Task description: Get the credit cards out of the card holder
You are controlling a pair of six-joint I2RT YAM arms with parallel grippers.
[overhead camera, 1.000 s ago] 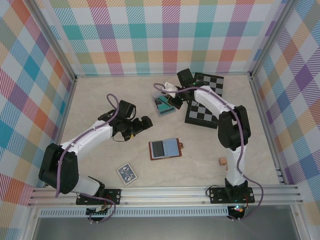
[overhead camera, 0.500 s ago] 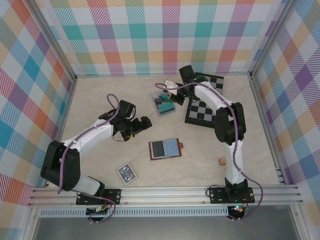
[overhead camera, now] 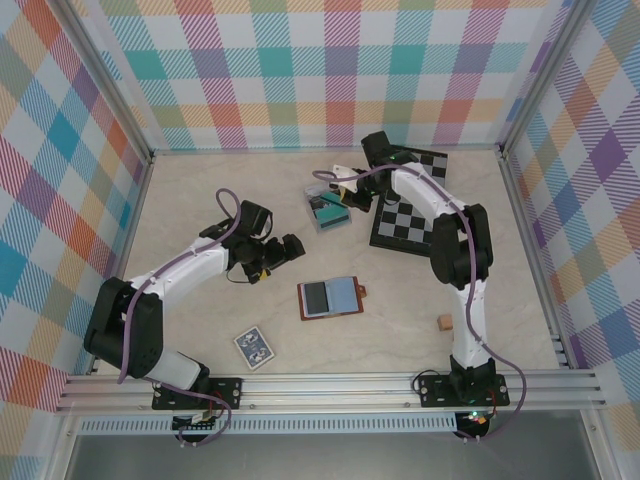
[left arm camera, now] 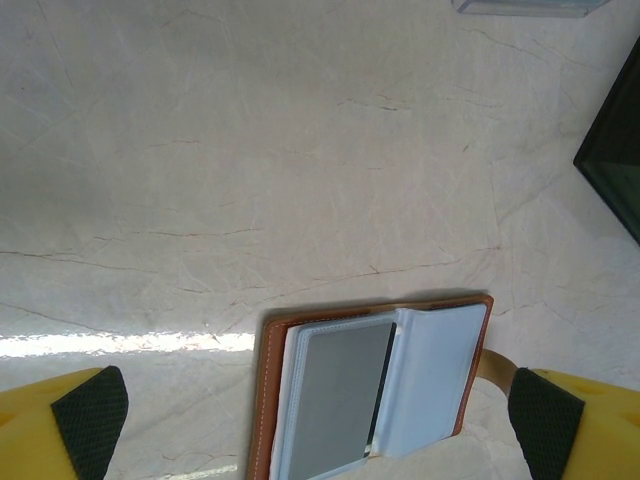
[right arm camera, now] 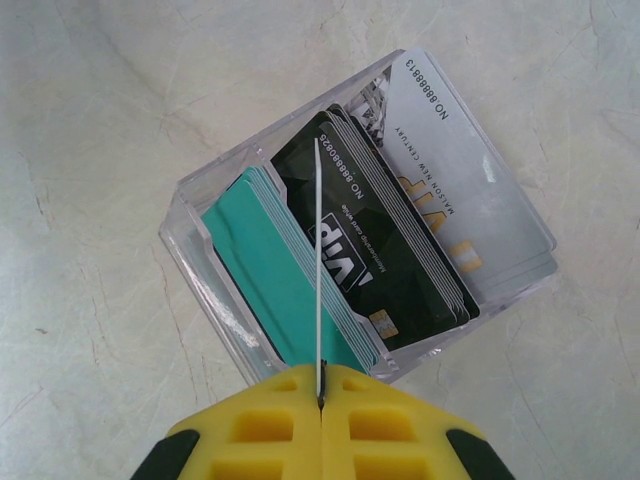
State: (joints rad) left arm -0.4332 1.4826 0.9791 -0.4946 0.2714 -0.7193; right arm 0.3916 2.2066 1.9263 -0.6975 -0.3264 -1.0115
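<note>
The card holder [left arm camera: 430, 370] is cut off by the left wrist view's bottom edge.

Top external view: set high behind the arm bases [overhead camera: 195, 385] at the frame's bottom edge, facing steeply down over the whole table [overhead camera: 190, 190]. Left wrist view: close, facing down, card holder [left arm camera: 370, 400] at bottom centre, also mid-frame from above. Right wrist view: closest, looking down along an edge-on credit card [right arm camera: 318, 270] into the clear box [right arm camera: 186, 240], upper centre from above.

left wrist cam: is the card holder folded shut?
No, the card holder lies open with its inside facing up and a dark grey card tucked in one side.
</note>
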